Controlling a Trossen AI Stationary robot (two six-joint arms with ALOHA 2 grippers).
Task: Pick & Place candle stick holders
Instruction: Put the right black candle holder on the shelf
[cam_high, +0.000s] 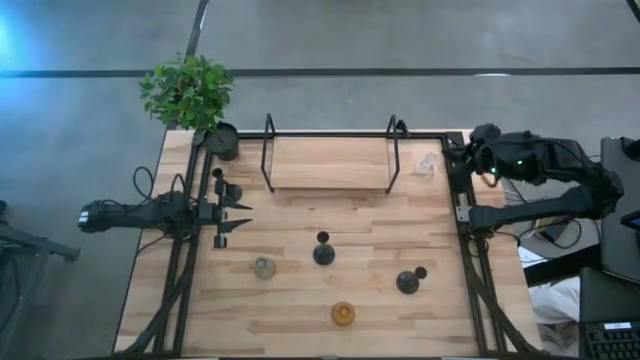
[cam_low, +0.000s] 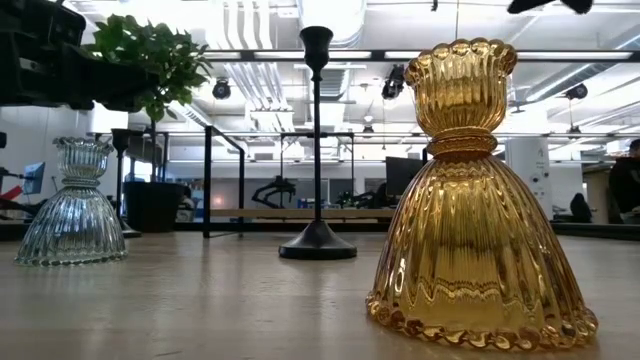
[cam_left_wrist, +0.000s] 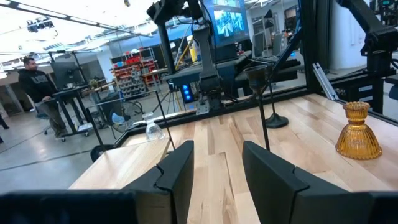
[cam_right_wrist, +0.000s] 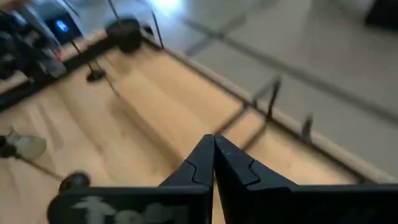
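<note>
**Holders still scattered, none yet on the raised shelf**

High view: the wooden worktop carries a raised wooden shelf on black wire legs at its far side, and nothing stands on it. The left pincer hovers at the left edge, its fingers part open with nothing between them. Just beside it stands one black holder, thin-stemmed. Out on the open boards sit the grey-green glass holder, a black domed holder, another black one and the amber glass holder. The clear glass holder lies near the shelf's right end. The right arm is moving at the far right corner. A potted plant stands at the far left corner.

Low view: the amber glass holder fills the foreground, upright; a black holder stands behind it and the grey-green one to the side. All rest on the boards.

Left wrist view: the left pincer shows a clear gap between its fingers, holding nothing, aimed across the worktop toward a black holder and the amber one. A person stands in the room beyond.

Right wrist view: the right pincer is pressed closed and empty, above the shelf's corner.

As I judge it, the task is at its start: nearly every holder awaits picking and placing.
</note>
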